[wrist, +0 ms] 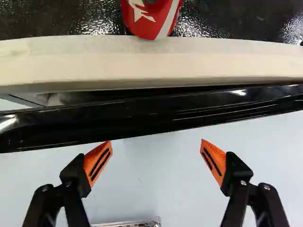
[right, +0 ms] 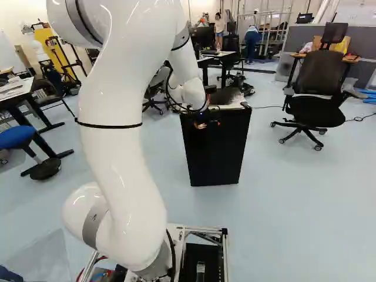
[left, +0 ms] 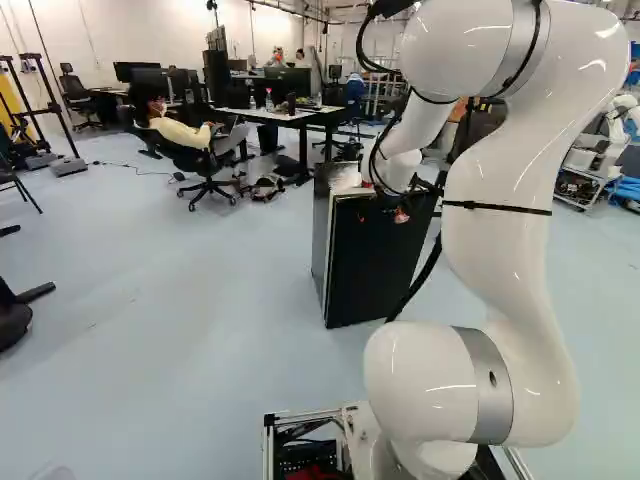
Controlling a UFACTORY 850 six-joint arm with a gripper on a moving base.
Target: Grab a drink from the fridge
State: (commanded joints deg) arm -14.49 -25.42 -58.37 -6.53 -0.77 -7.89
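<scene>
Arm [right: 120, 129] arched up and forward, tool [right: 210, 124] pointing down near top edge of fridge [right: 217, 155], spread wide apart.

I've got the small, boxy black fridge [left: 375, 265] standing upright on the floor, right of centre in the left base view, just right of centre in the right one. In the wrist view a pale strip [wrist: 151, 61] edges its dark, glossy textured top [wrist: 71, 19], with a narrow gap between strip and black front edge [wrist: 142, 118]. And there's a red drink [wrist: 152, 21] with white markings, beside that strip, partly in view; I can't tell whether it's upright.
</scene>
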